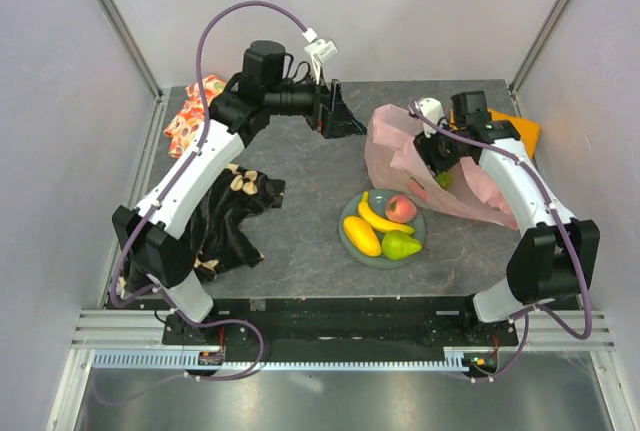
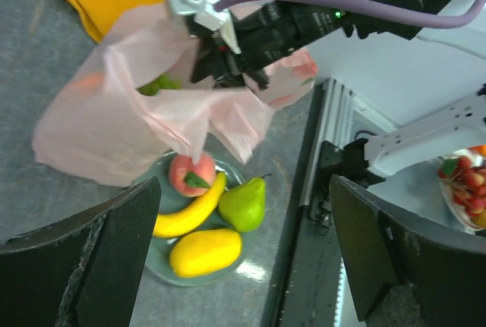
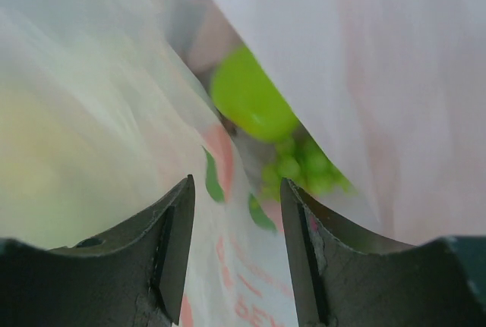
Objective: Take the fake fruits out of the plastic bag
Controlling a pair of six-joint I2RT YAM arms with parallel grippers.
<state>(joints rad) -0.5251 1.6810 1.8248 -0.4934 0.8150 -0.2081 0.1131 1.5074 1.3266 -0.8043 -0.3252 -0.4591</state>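
– Plate (image 1: pixel 421 226), lower centre of the top view. What's on it?
– Four fruits out: mango (image 1: pixel 362 236), banana (image 1: pixel 384 217), pear (image 1: pixel 401 245), peach (image 1: pixel 401 208). No gripper touching them.
– And the plastic bag (image 1: pixel 395 141)?
– Just behind the plate, right of centre, slumped on the table. The right gripper (image 3: pixel 235 243) is pushed into its opening. Its fingers (image 3: pixel 171 243) are parted, with only film showing in the gap; I see nothing pinched.
– What's left inside?
– Right wrist view, centre: green apple (image 3: pixel 250 103), with grapes (image 3: pixel 304 168) just below and right of it. Both sit deeper than the fingertips. Other fruit I can't tell, the film hides it.
– Handling?
– The apple looks hard, glossy, light and round, so it likely slips. Pinch squarely across the widest part. The grapes are bumpy and an easier bite, so take the cluster mid-body. The bag is thin and floppy. It could snag in the jaws and lift with the fruit.
– And the left gripper (image 1: pixel 340 119)?
– Upper centre, hovering apart from the bag, fingers (image 2: pixel 99 259) spread wide, empty. The orange cloth (image 1: pixel 525 131) lies far right behind the bag, not involved.
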